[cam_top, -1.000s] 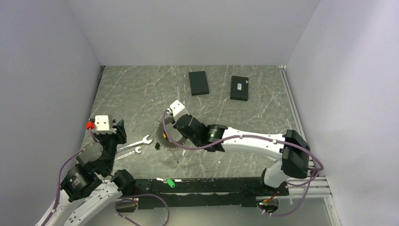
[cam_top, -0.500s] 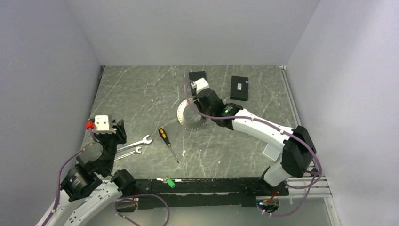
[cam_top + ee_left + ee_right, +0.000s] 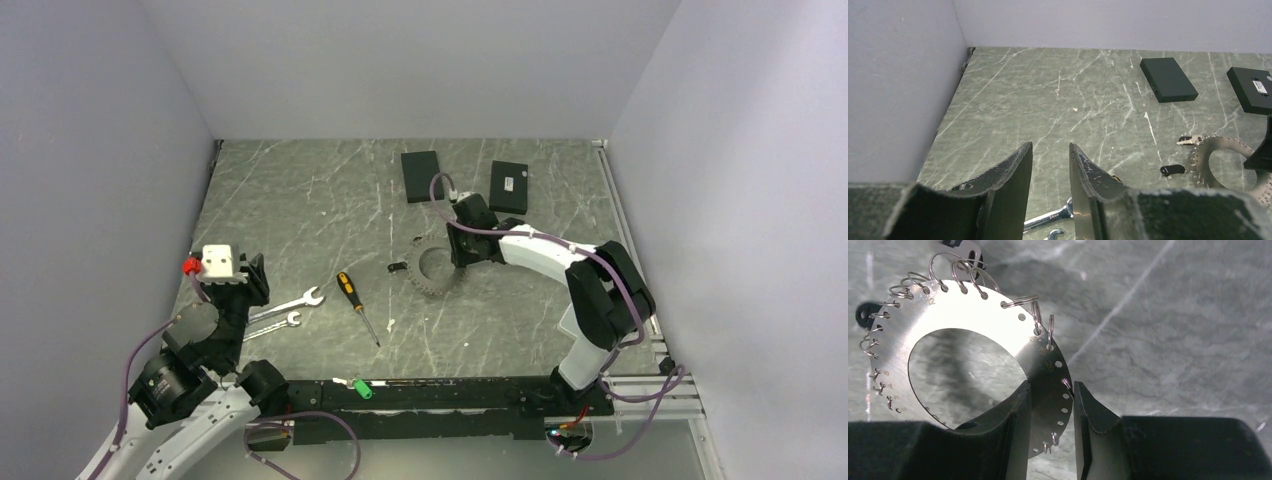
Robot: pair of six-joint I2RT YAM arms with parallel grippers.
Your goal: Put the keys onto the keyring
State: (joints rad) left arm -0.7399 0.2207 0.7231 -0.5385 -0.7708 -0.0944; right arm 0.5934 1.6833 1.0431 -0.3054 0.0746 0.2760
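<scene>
Right gripper [image 3: 1050, 410] seems clenched on the stiff, thin, slippery keyring [image 3: 973, 310] at its 3 o'clock rim, mid-table at 2 o'clock of the screwdriver [image 3: 347, 288], best pinched across its flat band, while left gripper [image 3: 1050, 175] gapes empty.

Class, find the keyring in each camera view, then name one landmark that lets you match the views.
Top external: the keyring lies just right of centre, about mid-height.
Left wrist: it sits at the right edge, partly cut off.
Right wrist: it fills the upper left, seen close up.
Shared landmark: the right claw, closed over the ring's rim.
</scene>
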